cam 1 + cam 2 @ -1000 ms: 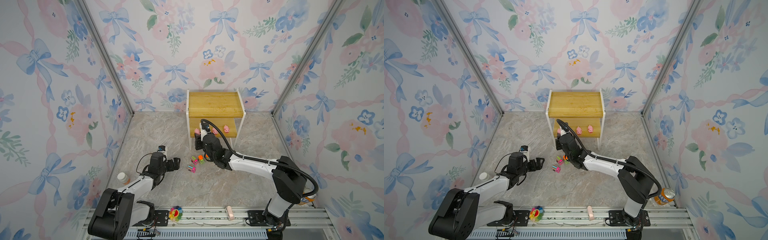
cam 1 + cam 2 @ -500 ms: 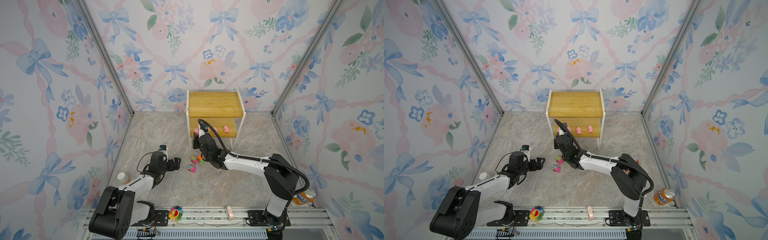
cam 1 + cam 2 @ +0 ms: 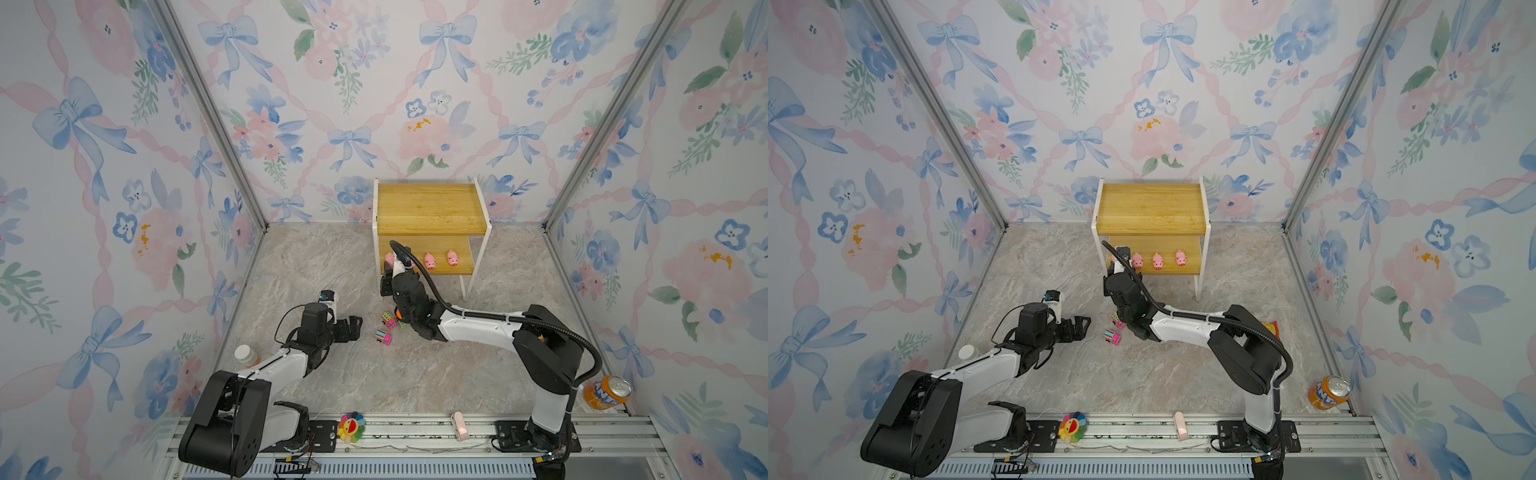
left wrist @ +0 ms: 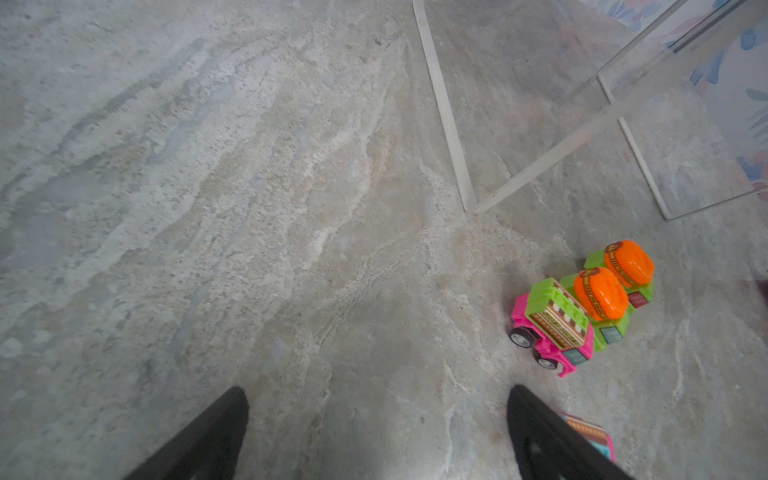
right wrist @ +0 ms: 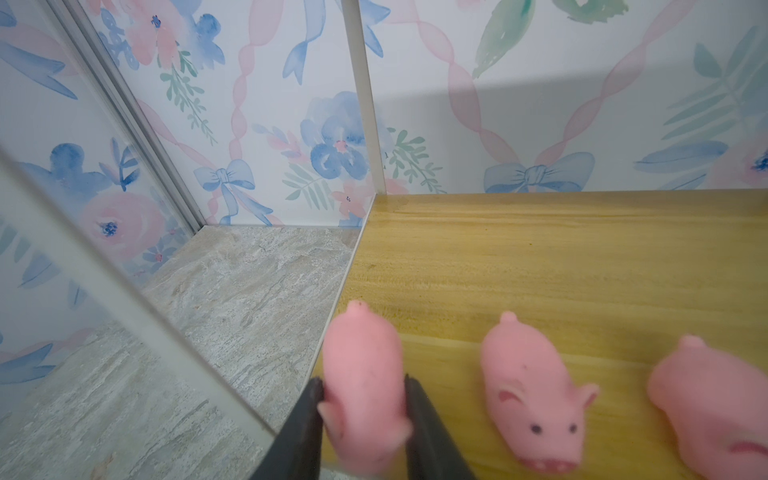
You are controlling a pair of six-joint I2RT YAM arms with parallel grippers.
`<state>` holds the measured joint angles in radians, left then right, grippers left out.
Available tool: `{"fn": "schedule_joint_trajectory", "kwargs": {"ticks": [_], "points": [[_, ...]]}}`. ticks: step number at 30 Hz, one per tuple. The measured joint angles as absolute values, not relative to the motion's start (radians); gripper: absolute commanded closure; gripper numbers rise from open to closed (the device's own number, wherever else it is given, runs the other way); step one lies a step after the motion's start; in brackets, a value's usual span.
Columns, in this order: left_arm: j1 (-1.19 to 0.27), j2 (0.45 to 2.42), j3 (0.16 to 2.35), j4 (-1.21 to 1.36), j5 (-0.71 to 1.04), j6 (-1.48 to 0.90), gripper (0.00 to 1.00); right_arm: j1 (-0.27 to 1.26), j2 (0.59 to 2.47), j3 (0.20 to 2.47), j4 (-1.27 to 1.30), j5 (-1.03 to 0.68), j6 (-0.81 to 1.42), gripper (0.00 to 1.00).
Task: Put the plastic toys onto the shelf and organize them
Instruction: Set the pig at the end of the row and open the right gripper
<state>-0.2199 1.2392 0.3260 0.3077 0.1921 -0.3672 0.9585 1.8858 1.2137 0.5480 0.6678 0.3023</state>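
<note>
Right claw (image 5: pixel 362 380) is narrowed on a small pink plastic pig (image 5: pixel 361 349), held at the left edge of the lower board (image 5: pixel 540 257) of the two-tier shelf of yellow wood on a thin white metal frame (image 3: pixel 428 208). Over the last second this claw has been carried leftward along the board, with the grip unchanged. The pig is not yet released, and contact with the board cannot be told. It is judged that the last pig is being lined up to close the row.

Left claw (image 4: pixel 378 395) is held wide and empty over the grey marbled table (image 4: pixel 208 208), unmoved.

Counted:
- **Pink pigs, 4:** three are stood in a row on the lower board, namely near pig (image 3: pixel 1137 261), middle pig (image 3: pixel 1158 261) and end pig (image 3: pixel 1180 257). The fourth is in the right claw.
- **Green plastic trucks with orange tops, 2:** near green truck (image 4: pixel 602 299) and far green truck (image 4: pixel 629 266).
- **Pink plastic trucks with striped tops, 2:** first pink truck (image 4: pixel 552 328) and second pink truck (image 4: pixel 590 432). The second is half hidden by a claw finger.

All four trucks are left on the table near the shelf's front left leg, none shelved. Nothing is seen on the upper board (image 3: pixel 1150 208).
</note>
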Motion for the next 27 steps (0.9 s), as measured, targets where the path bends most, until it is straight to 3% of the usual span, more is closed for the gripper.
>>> {"fn": "schedule_joint_trajectory", "kwargs": {"ticks": [27], "points": [[-0.22, 1.241, 0.326, 0.308, 0.192, -0.367, 0.02, 0.958, 1.955, 1.217, 0.634, 0.713, 0.261, 0.63]]}}
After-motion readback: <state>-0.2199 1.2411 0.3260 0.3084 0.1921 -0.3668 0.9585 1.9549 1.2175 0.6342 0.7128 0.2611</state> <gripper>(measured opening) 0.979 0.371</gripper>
